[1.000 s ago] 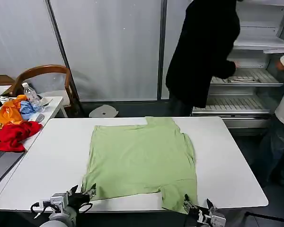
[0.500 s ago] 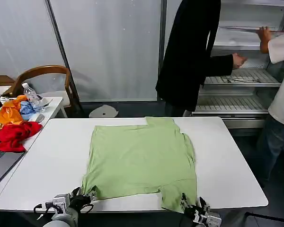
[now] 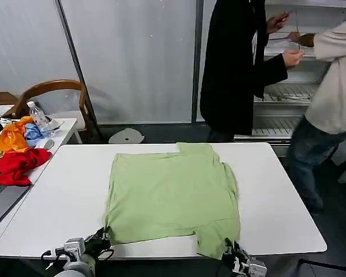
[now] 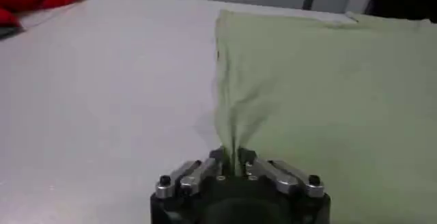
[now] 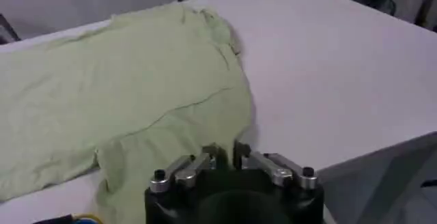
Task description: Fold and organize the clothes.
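Note:
The light green T-shirt [image 3: 173, 190] lies spread flat on the white table [image 3: 63, 196], plain side up, with its near right corner hanging over the front edge. My left gripper [image 3: 102, 239] is at the near left corner. In the left wrist view it [image 4: 232, 156] is shut on a pinch of the T-shirt [image 4: 328, 89], and the cloth puckers up between the fingers. My right gripper [image 3: 233, 258] sits at the near right corner. In the right wrist view its [image 5: 226, 151] fingers stand close together on the hem of the T-shirt [image 5: 123, 89].
A side table on the left holds a red garment [image 3: 17, 164], an orange one [image 3: 11, 138], a blue one [image 3: 33, 131] and a water bottle [image 3: 37, 115]. A wooden chair [image 3: 52, 92] stands behind it. Bare tabletop lies on both sides of the shirt.
Both grippers have edged in at the table's front edge to the shirt's near corners. The near left corner now puckers toward the left gripper. The rest of the shirt has not moved.

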### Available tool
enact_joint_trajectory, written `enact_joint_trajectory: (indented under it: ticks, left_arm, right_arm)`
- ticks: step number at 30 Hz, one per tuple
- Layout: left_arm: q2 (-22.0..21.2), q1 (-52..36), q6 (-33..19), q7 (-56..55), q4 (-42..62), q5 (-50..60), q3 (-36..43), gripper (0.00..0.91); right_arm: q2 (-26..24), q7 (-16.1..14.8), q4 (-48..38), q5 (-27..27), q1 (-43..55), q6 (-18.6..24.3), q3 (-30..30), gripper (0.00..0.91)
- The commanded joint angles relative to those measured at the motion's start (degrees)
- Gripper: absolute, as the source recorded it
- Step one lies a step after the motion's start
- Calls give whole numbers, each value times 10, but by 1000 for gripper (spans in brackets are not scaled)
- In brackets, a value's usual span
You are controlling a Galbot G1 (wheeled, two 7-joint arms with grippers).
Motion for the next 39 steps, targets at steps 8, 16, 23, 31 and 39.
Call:
enact_joint_trajectory:
  ticks: [8, 16, 23, 31, 39]
  left_arm:
    - [5, 20, -2, -5, -22, 0, -8, 10]
    - [19, 59, -6, -14, -78, 4, -28, 10]
    - [20, 61, -11, -22, -96, 12, -34, 10]
    - [16, 23, -14, -22, -75, 12, -33, 10]
    - [2, -24, -15, -21, -48, 5, -27, 10]
  right_arm:
    - [-8, -6, 70, -36, -43, 13, -8, 0]
    - [-10, -7, 107, -70, -68, 21, -32, 0]
    - [-7, -8, 96, -76, -48, 22, -28, 0]
    - [-3, -17, 58, -73, 11, 21, -3, 0]
    - [-10, -26, 31, -64, 63, 13, 19, 0]
